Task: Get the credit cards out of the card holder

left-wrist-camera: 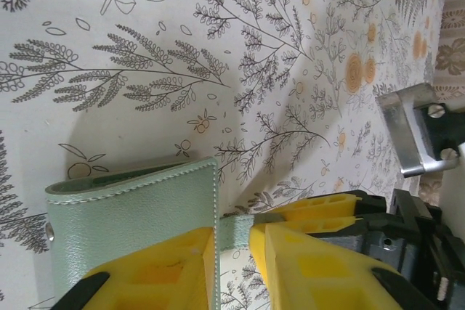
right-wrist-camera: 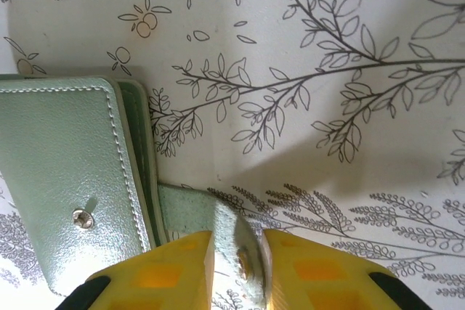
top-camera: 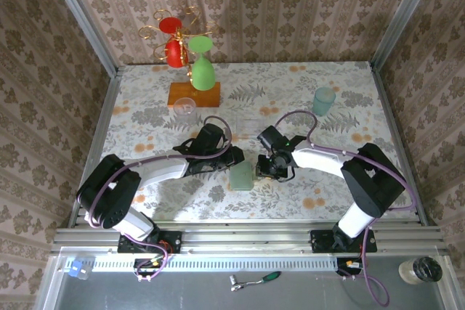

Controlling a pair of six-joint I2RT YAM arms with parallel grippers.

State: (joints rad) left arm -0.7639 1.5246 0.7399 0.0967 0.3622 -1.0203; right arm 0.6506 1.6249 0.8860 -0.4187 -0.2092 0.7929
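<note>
Right gripper [right-wrist-camera: 237, 248]: jaws nearly closed, around but not yet pinching the card holder's [right-wrist-camera: 65, 165] closure strap [right-wrist-camera: 196, 205] at its snap. Left gripper [left-wrist-camera: 234, 241]: narrow gap, empty; the same strap lies beyond the fingertips. Card holder lies flat and folded shut on the table [top-camera: 349, 128], centre-front between both grippers; pale green with a stitched edge.

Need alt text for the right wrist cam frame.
The right gripper, with yellow fingers at the bottom edge, is open around the closure strap of a closed pale green card holder. The holder lies flat at left on a leaf-print tablecloth. A metal snap stud shows on its cover.
</note>
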